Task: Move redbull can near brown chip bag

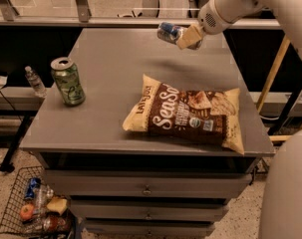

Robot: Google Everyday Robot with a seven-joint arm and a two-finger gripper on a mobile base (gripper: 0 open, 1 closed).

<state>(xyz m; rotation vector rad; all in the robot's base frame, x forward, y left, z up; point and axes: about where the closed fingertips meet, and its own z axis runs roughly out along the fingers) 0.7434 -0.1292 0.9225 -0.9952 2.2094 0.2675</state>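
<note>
The redbull can (pixel 169 32), slim, silver with blue patches, lies sideways in my gripper (pixel 184 37), held in the air above the far right part of the grey tabletop (pixel 110 78). The gripper is shut on the can, with tan fingers (pixel 189 36) around its right end. The brown chip bag (pixel 188 111) lies flat on the table's front right part, below and in front of the can, well apart from it.
A fatter green can (pixel 68 81) stands upright near the table's left edge. A wire basket (pixel 33 208) with bottles and cans sits on the floor at lower left. A plastic bottle (pixel 35 80) stands on a shelf at left. Drawers run below the tabletop.
</note>
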